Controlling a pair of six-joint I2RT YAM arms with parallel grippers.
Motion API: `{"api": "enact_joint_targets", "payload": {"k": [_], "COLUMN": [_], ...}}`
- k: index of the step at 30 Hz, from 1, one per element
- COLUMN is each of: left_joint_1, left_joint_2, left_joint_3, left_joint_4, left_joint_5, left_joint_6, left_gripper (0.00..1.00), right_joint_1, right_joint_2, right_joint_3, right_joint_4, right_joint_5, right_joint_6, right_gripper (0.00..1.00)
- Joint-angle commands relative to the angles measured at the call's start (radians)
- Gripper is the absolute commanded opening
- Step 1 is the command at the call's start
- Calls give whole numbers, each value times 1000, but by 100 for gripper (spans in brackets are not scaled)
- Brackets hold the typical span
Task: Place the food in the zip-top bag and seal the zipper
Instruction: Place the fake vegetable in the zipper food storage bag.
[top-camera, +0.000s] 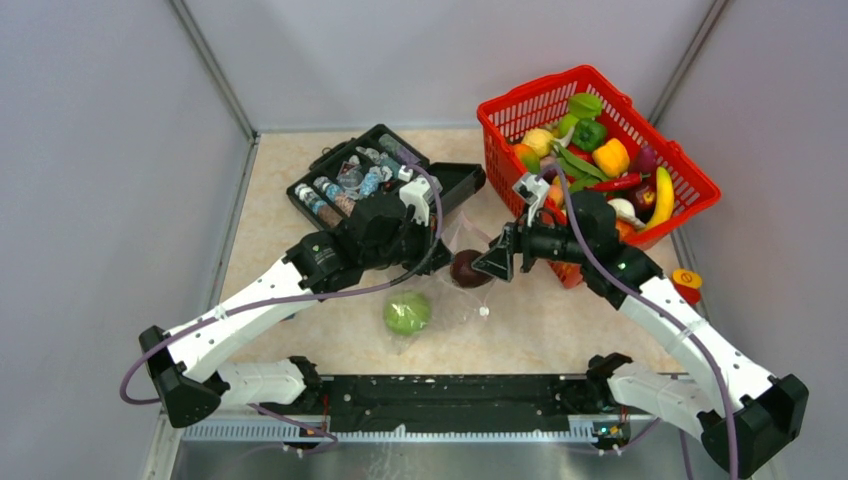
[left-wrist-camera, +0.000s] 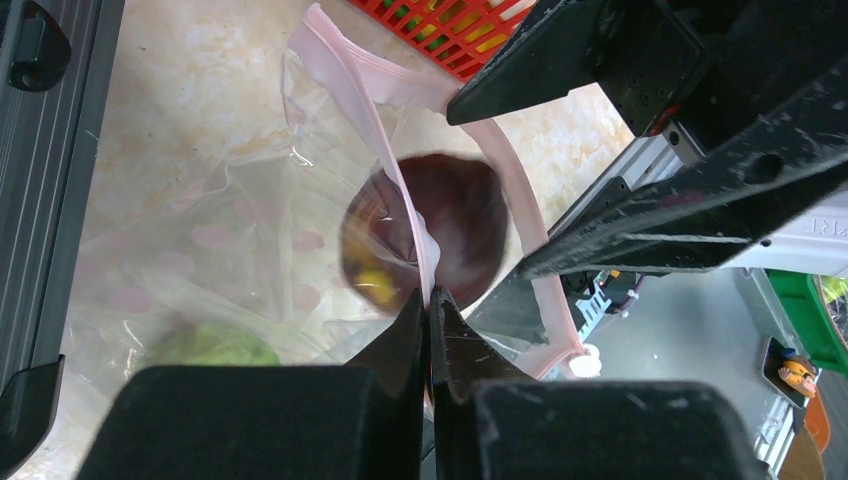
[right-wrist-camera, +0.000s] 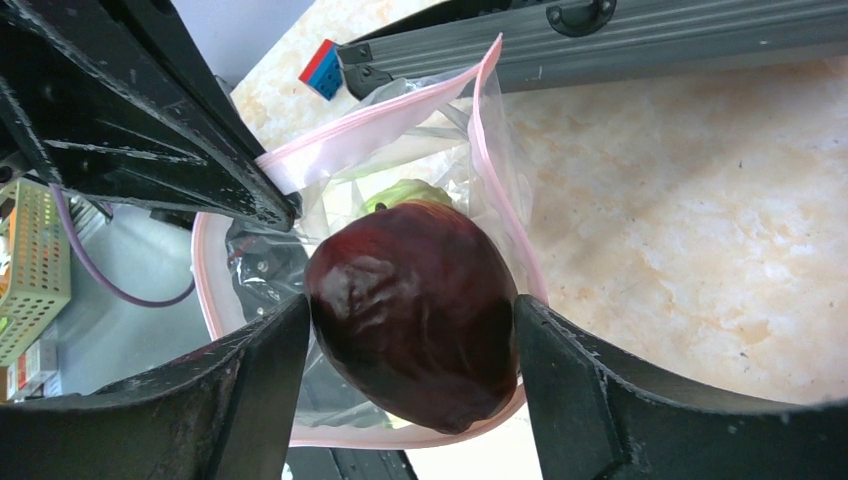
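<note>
The zip-top bag (top-camera: 448, 300) lies crinkled at the table's middle, with a green cabbage (top-camera: 407, 312) showing through it. My left gripper (left-wrist-camera: 430, 300) is shut on the pink zipper (left-wrist-camera: 370, 75), holding the mouth up and open. A dark purple fruit (right-wrist-camera: 415, 330) sits right at that mouth, between the fingers of my right gripper (right-wrist-camera: 410, 305). Those fingers flank it closely with their jaws spread wide. In the left wrist view the fruit (left-wrist-camera: 440, 230) looks blurred inside the pink rim. From above, the right gripper (top-camera: 487, 265) points left at the fruit (top-camera: 467, 268).
A red mesh basket (top-camera: 690, 170) full of toy fruits and vegetables stands at the back right. An open black case (top-camera: 380, 180) of small bottles lies at the back centre. A small orange and red item (top-camera: 686, 283) sits by the right wall.
</note>
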Motion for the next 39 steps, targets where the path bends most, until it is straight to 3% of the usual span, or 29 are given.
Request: {"api": "enact_joint_targets", "payload": {"k": [1, 7, 14, 17, 21, 31, 33, 36, 39], "left_joint_1": [-3, -3, -3, -3, -3, -3, -3, -3, -3], "left_joint_2": [-21, -17, -19, -23, -17, -18, -19, -18, -23], "left_joint_3": [35, 36, 32, 28, 28, 25, 22, 19, 17], "left_joint_4": [26, 26, 29, 38, 38, 30, 31, 30, 32], "left_joint_5": [-6, -7, -3, 6, 9, 9, 13, 22, 19], "left_joint_6": [-7, -5, -1, 5, 4, 0, -2, -1, 2], "left_gripper": [0, 0, 0, 0, 0, 0, 0, 0, 0], "right_joint_1": [9, 9, 9, 9, 9, -26, -108, -321, -420], "right_joint_2": [-44, -69, -206, -297, -330, -99, -35, 62, 141], "right_joint_3": [11, -7, -43, -88, -61, 222, 290, 379, 426], "right_joint_4": [78, 90, 188, 243, 172, -56, -101, -167, -175], "right_joint_5": [-86, -90, 45, 224, 564, 1199, 1163, 936, 809], "right_joint_6": [-8, -8, 1, 1, -21, -183, -200, -171, -165], "right_gripper": [78, 80, 80, 80, 85, 89, 89, 89, 89]}}
